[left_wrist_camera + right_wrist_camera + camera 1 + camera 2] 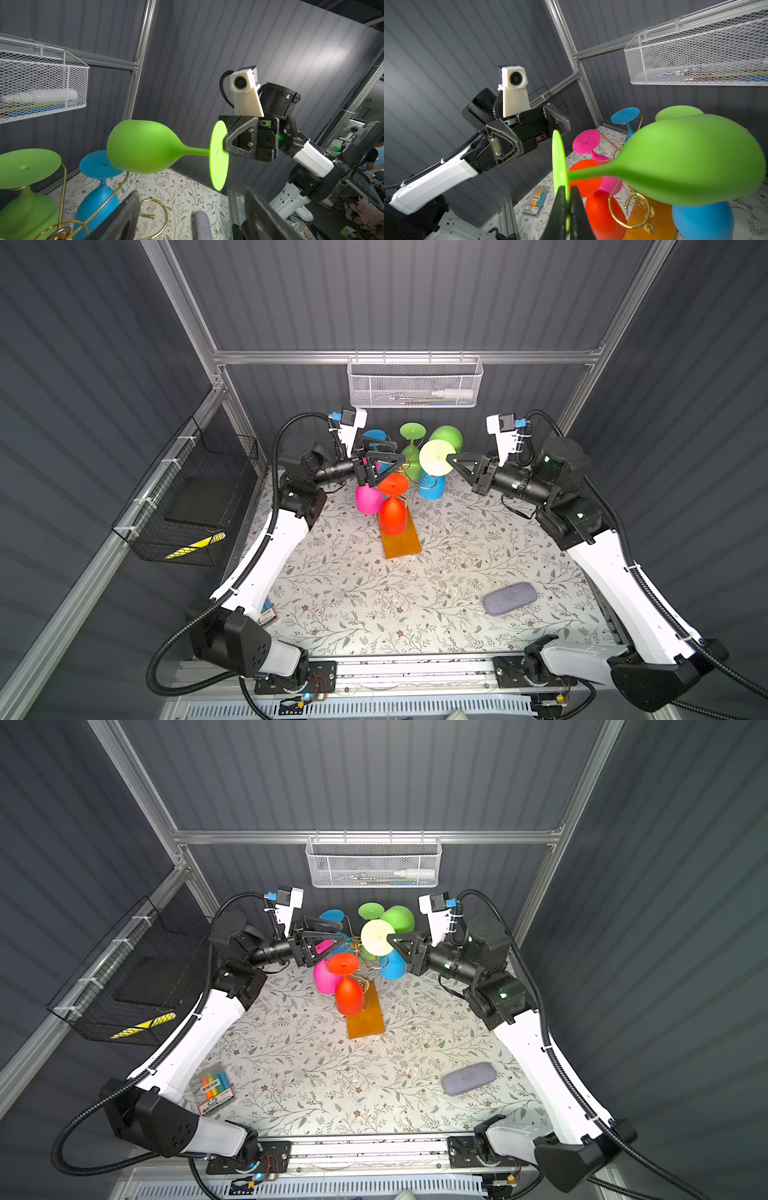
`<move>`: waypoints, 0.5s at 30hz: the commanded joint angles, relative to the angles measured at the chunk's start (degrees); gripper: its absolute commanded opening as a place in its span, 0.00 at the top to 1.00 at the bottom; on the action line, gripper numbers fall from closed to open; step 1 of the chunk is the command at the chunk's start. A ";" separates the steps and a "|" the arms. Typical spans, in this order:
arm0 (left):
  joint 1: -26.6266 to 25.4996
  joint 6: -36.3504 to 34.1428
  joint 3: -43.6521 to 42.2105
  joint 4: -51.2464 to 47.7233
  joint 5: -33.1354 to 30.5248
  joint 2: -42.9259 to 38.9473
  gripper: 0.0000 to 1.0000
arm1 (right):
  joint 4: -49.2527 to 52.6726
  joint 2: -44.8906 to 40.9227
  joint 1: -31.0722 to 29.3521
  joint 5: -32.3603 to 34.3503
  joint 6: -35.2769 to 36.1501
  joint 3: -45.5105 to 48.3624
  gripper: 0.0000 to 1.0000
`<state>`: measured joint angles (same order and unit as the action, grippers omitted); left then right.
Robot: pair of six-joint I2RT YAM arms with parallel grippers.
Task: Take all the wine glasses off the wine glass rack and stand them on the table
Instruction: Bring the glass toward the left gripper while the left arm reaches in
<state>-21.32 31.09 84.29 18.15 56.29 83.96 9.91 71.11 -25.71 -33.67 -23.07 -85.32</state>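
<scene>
Jaws of your right gripper point(225, 143) are pinched tight on the edge of the round foot of the lime green wine glass point(141, 145), and you see the same grip from above in the right wrist view, where the foot stands on edge between the two dark fingers point(579, 209). The glass lies on its side in the air, stem level, with the bowl pointing toward the back wall and its stem clear of the gold arms. In both top views you find it just above and to the right of the top of the wine glass rack point(401, 539), whose amber base sits on the floral cloth point(374, 593). Your left gripper point(397, 452) hovers at the rack's top from the other side, its jaws standing well apart with nothing between them. A red glass point(392, 518), a pink glass point(368, 499) and a blue glass point(431, 487) hang bowl-down on the rack. A grey case point(509, 598) lies well apart, near the front right.
</scene>
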 commanded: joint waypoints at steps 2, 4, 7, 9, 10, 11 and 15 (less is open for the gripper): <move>-2.04 1.61 2.50 2.23 2.04 1.35 0.21 | -2.13 0.41 -1.53 -1.30 1.19 -2.18 1.00; -2.40 1.76 2.37 2.14 1.82 1.98 0.22 | -2.05 0.84 -2.27 -1.57 1.38 -2.56 1.00; -3.00 2.76 2.28 3.14 1.90 2.73 0.27 | -1.98 1.61 -3.08 -1.38 1.27 -3.08 1.00; -3.44 3.39 2.37 3.90 2.15 3.04 0.32 | -1.96 2.13 -3.44 -1.32 1.19 -3.32 1.00; -3.68 3.64 2.49 4.25 2.26 3.13 0.35 | -1.85 2.40 -3.55 -1.23 1.19 -3.39 1.00; -3.80 3.78 2.51 4.53 2.48 3.23 0.37 | -1.75 2.67 -3.75 -1.13 1.26 -3.58 1.00; -3.99 4.96 2.29 5.77 3.10 3.44 0.56 | -1.32 3.22 -4.33 -0.04 1.47 -3.80 1.00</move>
<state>-24.99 34.70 84.77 21.17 57.80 86.94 9.89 74.19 -29.45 -34.02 -22.48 -87.31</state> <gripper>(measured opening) 0.471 0.057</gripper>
